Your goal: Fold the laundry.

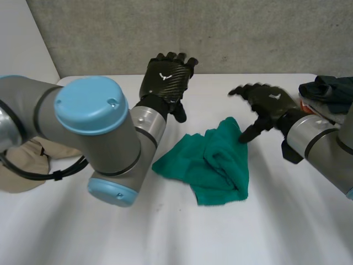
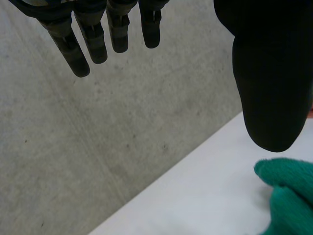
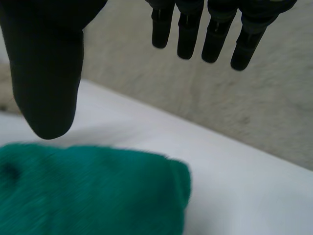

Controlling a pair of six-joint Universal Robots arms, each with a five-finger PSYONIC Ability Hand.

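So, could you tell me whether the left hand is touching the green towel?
Apart: in the head view, bare white table lies between the left hand and the green towel.

The cloth (image 1: 212,163) is plain teal-green; the worktop (image 1: 165,237) is white; the wall (image 1: 248,33) is speckled grey. The left hand (image 1: 165,77) and right hand (image 1: 267,105) are black, each with a white mark; the garment (image 1: 22,165) is beige.

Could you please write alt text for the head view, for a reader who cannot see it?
A crumpled green terry towel lies on the white table, held by neither black robot hand. The left hand hovers open behind it; the right hand, open too, is beside its far corner. Dark clothes are piled at the right edge.
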